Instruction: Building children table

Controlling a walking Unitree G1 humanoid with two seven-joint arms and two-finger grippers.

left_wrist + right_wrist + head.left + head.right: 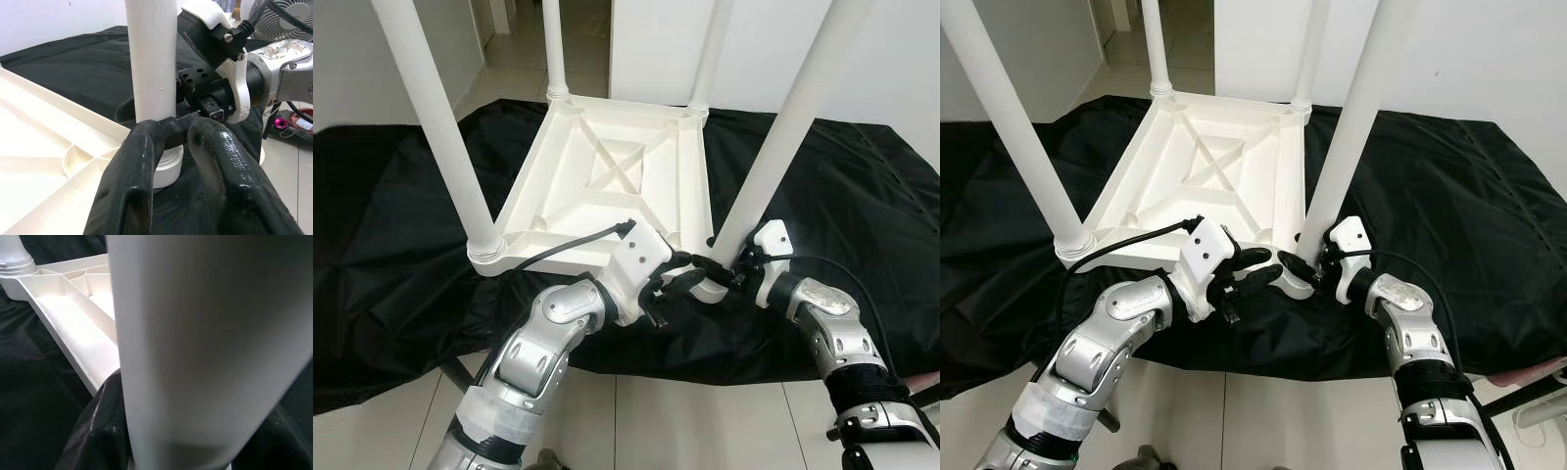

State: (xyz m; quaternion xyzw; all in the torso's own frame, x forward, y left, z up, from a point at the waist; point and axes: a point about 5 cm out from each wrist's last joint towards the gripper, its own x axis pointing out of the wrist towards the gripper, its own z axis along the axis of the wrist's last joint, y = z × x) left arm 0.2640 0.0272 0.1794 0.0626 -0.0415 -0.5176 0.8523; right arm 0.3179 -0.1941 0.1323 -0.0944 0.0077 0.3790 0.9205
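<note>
White moulded plastic with a smooth, faintly glossy finish forms the upturned table top [607, 171], its ribbed underside catching soft light. The four legs, among them the near right leg [773, 157] rising from the table top's corner, share the same smooth white plastic. Under the table top lies a black sheet [391, 225], a thin creased cloth with a slight sheen. Beyond the sheet's near edge, the floor tiles [695, 426] look pale and polished. The left gripper [693, 279] has rubbery, shiny black fingers [137, 166]; the right gripper [1301, 266] sits on a brushed silver metal arm with white plastic housing.
</note>
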